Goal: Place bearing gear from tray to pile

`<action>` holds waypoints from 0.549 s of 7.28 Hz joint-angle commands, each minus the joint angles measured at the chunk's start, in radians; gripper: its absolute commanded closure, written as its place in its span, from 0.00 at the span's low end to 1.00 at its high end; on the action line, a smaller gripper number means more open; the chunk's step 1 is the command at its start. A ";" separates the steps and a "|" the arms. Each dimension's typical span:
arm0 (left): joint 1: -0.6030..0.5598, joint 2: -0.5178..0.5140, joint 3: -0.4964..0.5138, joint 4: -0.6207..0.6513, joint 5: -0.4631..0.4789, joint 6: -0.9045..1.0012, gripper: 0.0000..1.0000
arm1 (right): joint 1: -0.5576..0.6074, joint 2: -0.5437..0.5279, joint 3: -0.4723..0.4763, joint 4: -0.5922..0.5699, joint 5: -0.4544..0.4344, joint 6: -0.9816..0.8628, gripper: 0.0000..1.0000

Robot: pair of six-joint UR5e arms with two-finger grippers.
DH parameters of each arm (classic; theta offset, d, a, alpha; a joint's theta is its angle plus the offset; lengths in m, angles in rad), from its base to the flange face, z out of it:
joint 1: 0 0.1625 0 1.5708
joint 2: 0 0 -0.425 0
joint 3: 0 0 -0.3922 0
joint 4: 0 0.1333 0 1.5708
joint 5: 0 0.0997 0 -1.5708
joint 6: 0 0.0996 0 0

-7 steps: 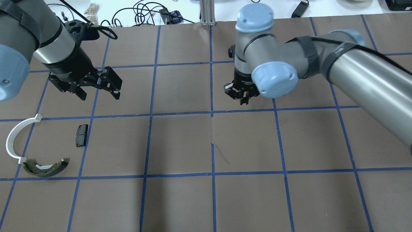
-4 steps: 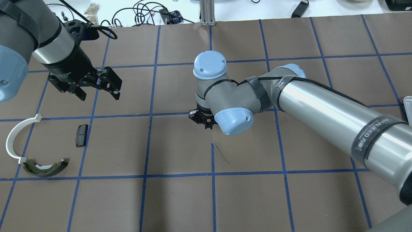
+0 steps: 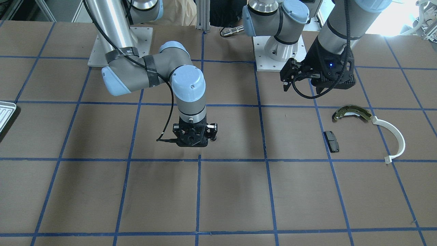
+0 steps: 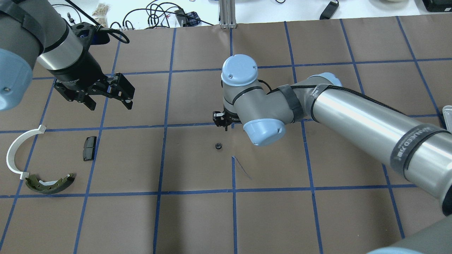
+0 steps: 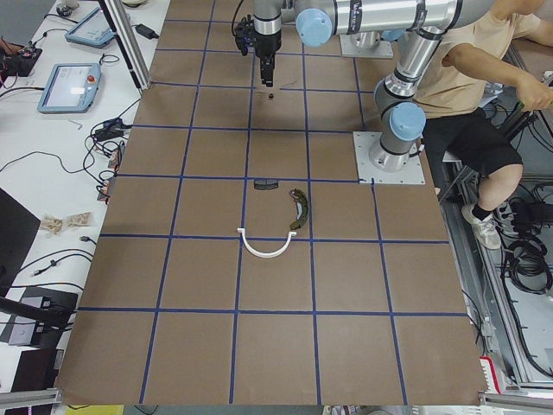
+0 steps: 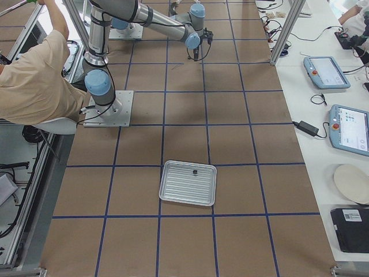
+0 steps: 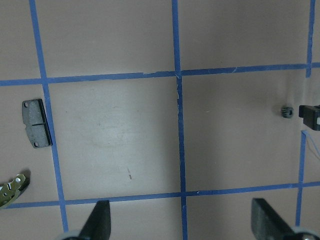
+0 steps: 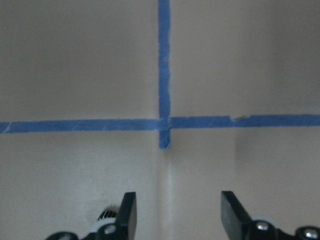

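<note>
The bearing gear [image 4: 218, 145], a small black ring, lies loose on the brown table near its middle; it also shows in the left wrist view [image 7: 286, 112]. My right gripper [image 4: 225, 126] hovers just behind it, open and empty, with nothing between its fingers in the right wrist view [image 8: 177, 220]. The pile sits at the table's left: olive brake shoe [image 4: 49, 183], white arc [image 4: 16, 151], black pad [image 4: 89, 148]. My left gripper [image 4: 110, 105] is open and empty above the table behind the pile. The ribbed silver tray [image 6: 188, 182] holds one small dark part [image 6: 195, 171].
The tray's edge [image 4: 447, 116] shows at the far right of the overhead view. Blue tape lines grid the brown table. Cables and tablets lie beyond the table's far edge. A seated operator [image 5: 467, 78] is behind the robot bases.
My right arm shifted a little sideways and down near the table's middle. The gear now lies on the table in front of the right gripper. The left arm has not moved.
</note>
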 commanded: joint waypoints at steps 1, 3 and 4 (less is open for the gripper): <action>-0.007 -0.001 0.000 0.000 -0.002 -0.017 0.00 | -0.191 -0.076 0.008 0.050 -0.008 -0.348 0.00; -0.007 -0.019 -0.030 0.029 -0.006 -0.022 0.00 | -0.381 -0.128 0.008 0.106 -0.061 -0.643 0.00; -0.034 -0.036 -0.079 0.090 -0.010 -0.102 0.00 | -0.505 -0.161 0.008 0.149 -0.087 -0.731 0.00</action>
